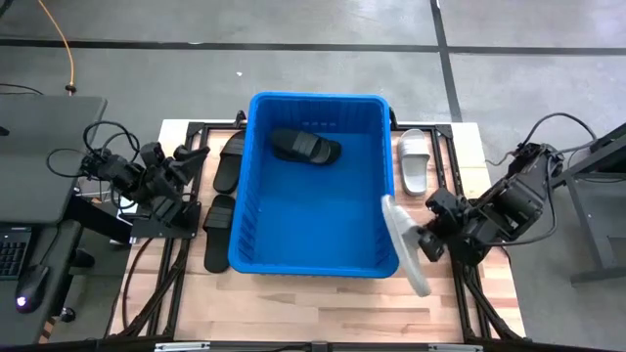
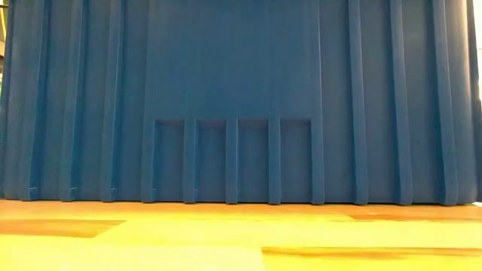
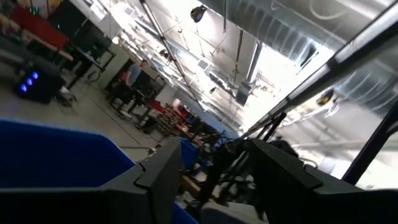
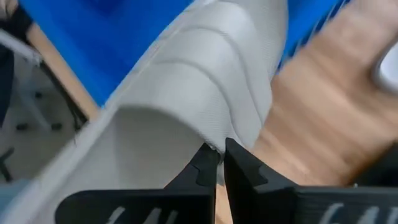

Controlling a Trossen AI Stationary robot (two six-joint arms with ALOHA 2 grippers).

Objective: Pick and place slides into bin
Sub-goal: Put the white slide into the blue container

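A light grey ribbed slip-on slide [image 1: 403, 240] is pinched by its strap edge in the closed right gripper [image 1: 427, 242], at the large blue slotted plastic bin's [image 1: 256, 186] four o'clock corner, straddling the rim. Slippage from so thin a pinch is judged possible; it could fall outside. The left gripper [image 1: 186, 158], part open and empty, waits at nine o'clock.

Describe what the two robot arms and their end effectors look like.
Both arms are dark, nearly black, built of blocky jointed segments with black cables looping off them. The left end effector has two slim dark fingers; in its wrist view they look flat and angular. The right end effector ends in two narrow black fingers with stepped, notched tips. Pale slanted markings are visible on both sides of the right one.
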